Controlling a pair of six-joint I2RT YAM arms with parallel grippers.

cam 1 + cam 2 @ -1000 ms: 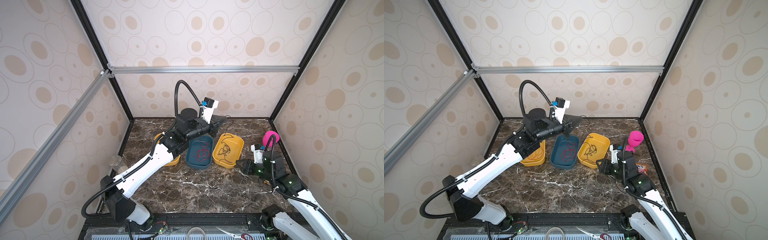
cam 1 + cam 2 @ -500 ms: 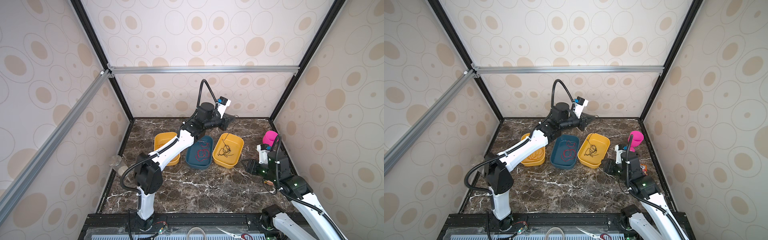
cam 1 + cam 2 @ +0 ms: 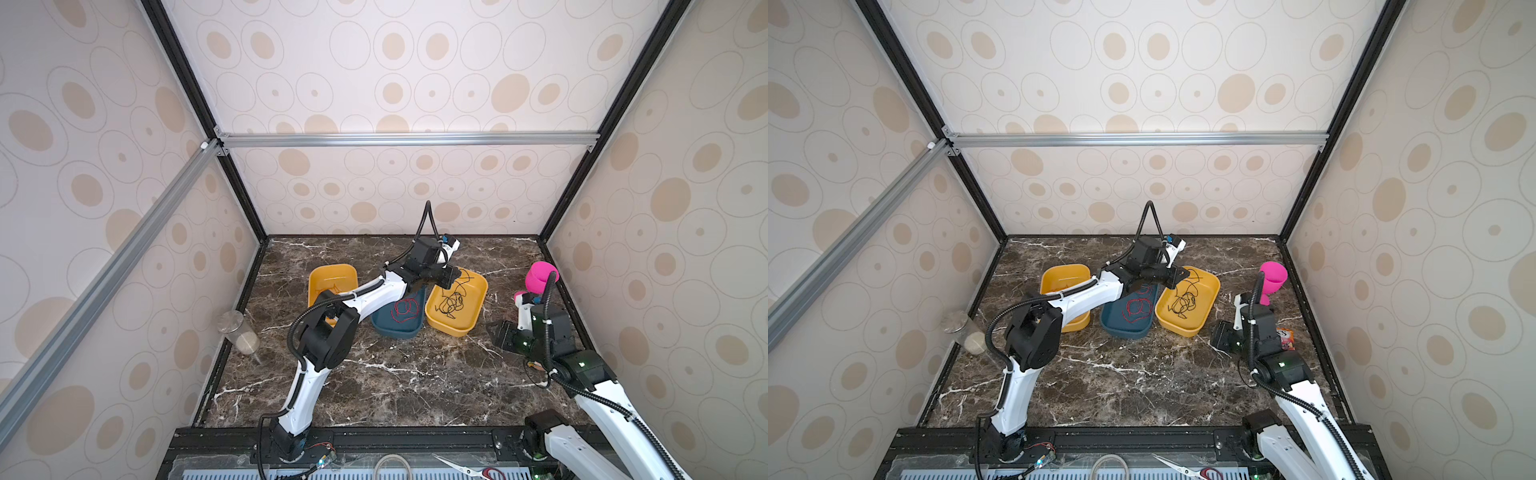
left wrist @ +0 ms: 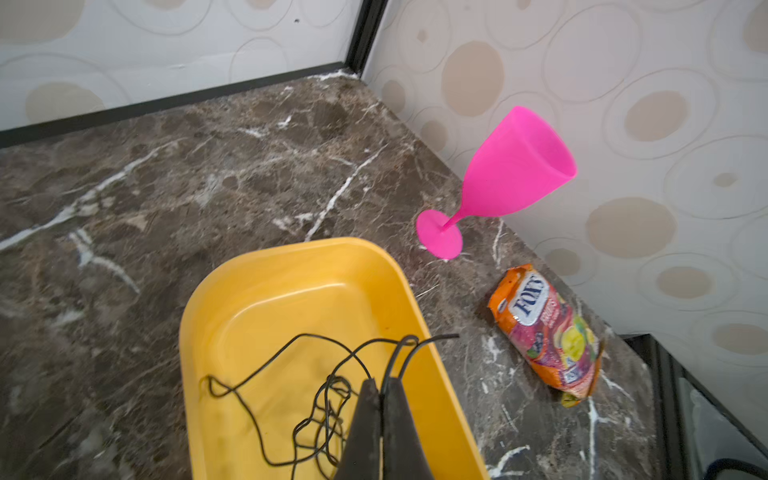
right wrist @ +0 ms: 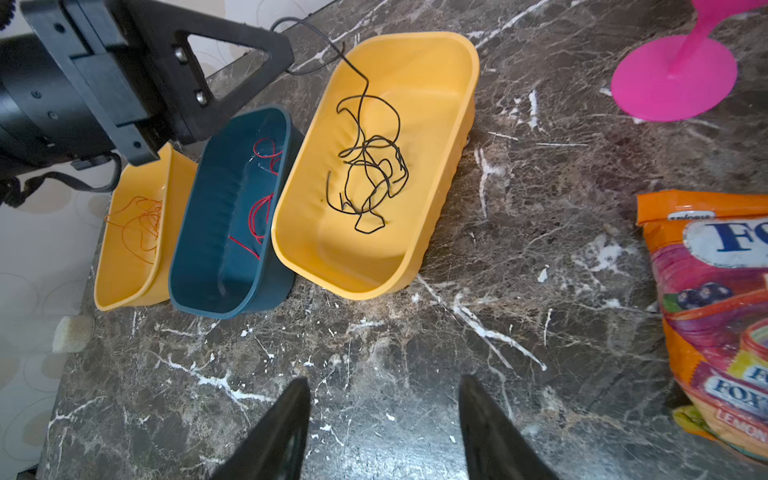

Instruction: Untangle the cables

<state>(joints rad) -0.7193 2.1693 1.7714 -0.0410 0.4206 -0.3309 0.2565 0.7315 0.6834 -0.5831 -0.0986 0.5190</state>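
Since cables [image 3: 1138,307] lie colour-sorted in trays [image 5: 357,257], only release seems left: left gripper [image 4: 380,386] pinches black cable [image 5: 365,143]; right gripper [image 5: 382,382] spread.

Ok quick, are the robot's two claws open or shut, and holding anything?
Left gripper: shut on the thin black cable, over the yellow plastic tray the cable lies in.
Right gripper: open, holding nothing.
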